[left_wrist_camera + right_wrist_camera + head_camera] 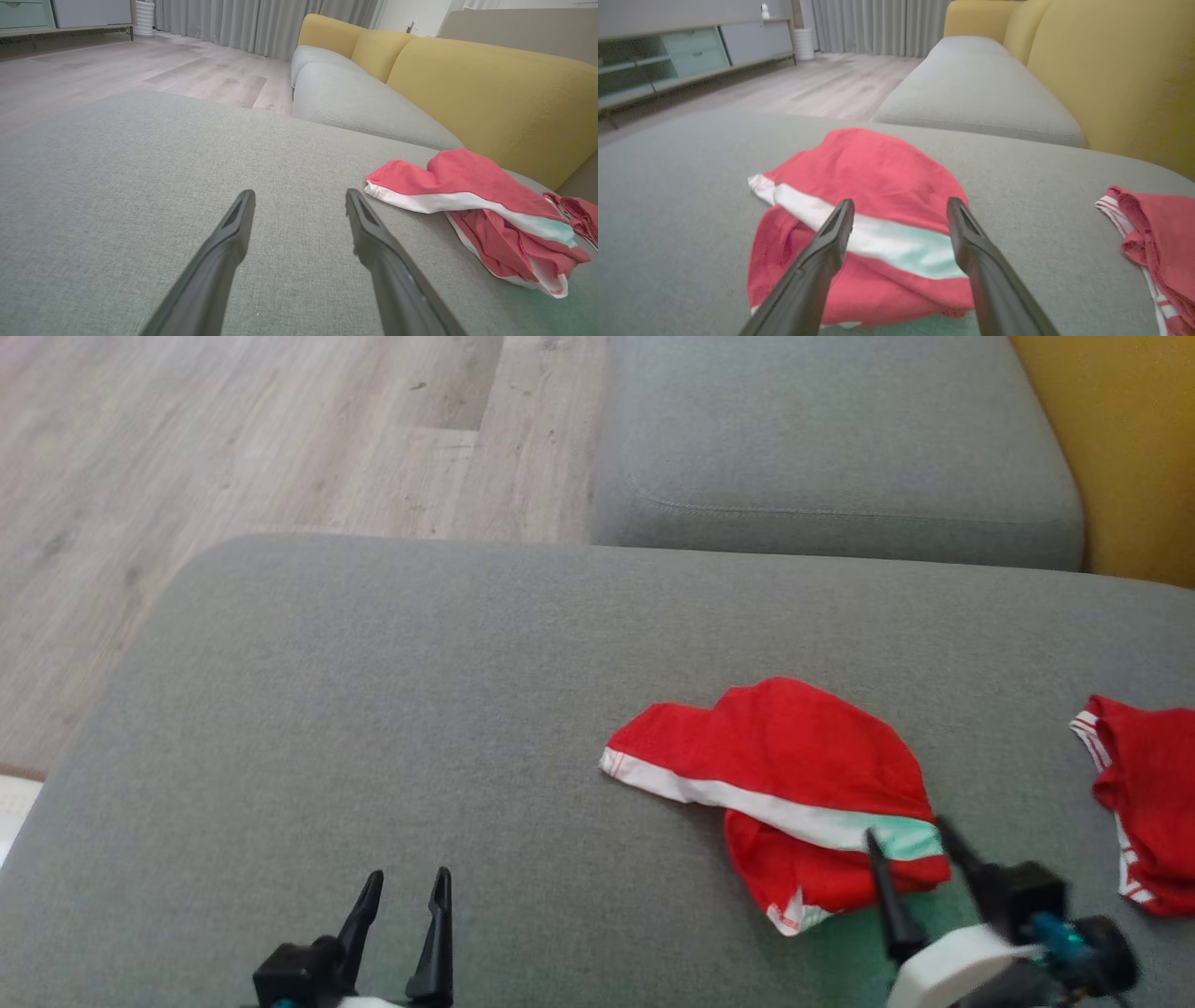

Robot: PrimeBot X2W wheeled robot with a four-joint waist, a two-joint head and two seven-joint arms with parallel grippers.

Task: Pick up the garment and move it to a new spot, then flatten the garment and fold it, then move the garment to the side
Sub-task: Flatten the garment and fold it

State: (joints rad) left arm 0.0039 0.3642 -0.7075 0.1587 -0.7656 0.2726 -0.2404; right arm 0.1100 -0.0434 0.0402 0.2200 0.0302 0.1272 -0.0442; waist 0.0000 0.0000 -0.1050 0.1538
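A red garment (794, 775) with a white band lies crumpled on the grey sofa seat (420, 709), right of centre; it is also in the left wrist view (472, 186) and the right wrist view (878, 186). My right gripper (907, 833) stands open just above the garment's near edge, its fingers over the white band (896, 242) with nothing between them. My left gripper (409, 882) is open near the seat's front, well left of the garment, over bare cushion (299, 200).
A second red garment (1144, 793) with white stripes lies at the seat's right edge (1153, 233). Another grey cushion (831, 439) sits beyond, with a yellow backrest (1120, 439) at right. Wooden floor (233, 439) lies to the left.
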